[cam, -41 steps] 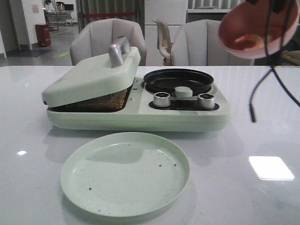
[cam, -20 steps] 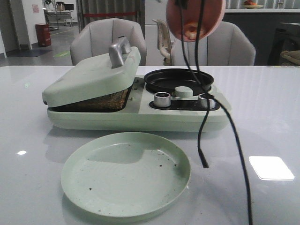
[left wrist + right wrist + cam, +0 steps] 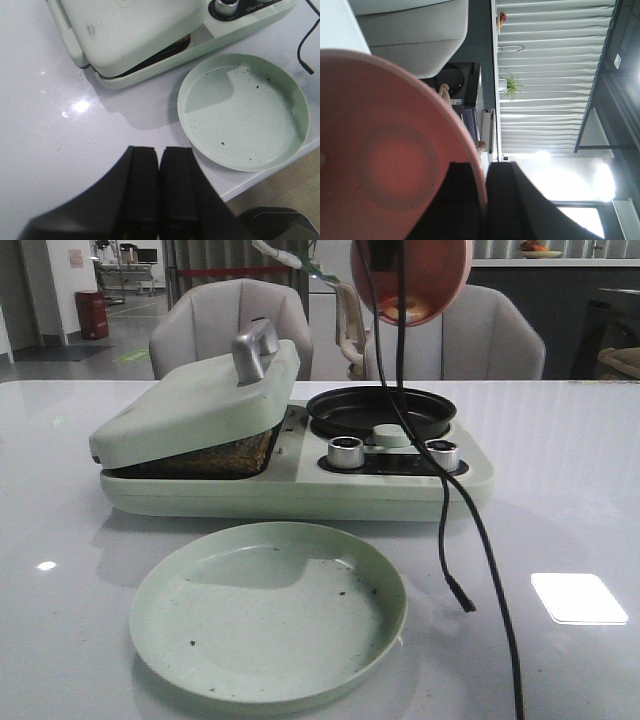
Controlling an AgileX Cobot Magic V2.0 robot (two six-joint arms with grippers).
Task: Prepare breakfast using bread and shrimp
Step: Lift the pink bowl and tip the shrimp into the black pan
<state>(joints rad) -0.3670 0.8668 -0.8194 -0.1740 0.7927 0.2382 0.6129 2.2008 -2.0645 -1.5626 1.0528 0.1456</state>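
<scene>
My right gripper (image 3: 485, 167) is shut on the rim of a pink bowl (image 3: 385, 150). In the front view the bowl (image 3: 412, 275) hangs tilted on its side high above the black round pan (image 3: 380, 412). Orange-pink shrimp (image 3: 405, 308) show low inside it. Browned bread (image 3: 225, 455) lies under the half-closed lid (image 3: 190, 405) of the green breakfast maker, with only its edge showing. My left gripper (image 3: 159, 150) is shut and empty, above the table beside the empty green plate (image 3: 245, 110).
The green breakfast maker (image 3: 380, 490) has two metal knobs (image 3: 345, 452) along its front. The green plate (image 3: 268, 620) lies in front of it with dark crumbs. Black cables (image 3: 455, 540) hang from my right arm across the pan and knobs. Chairs stand behind the table.
The pink bowl has moved left from the far right to above the black pan and tipped further. The hanging cables swung left with it.
</scene>
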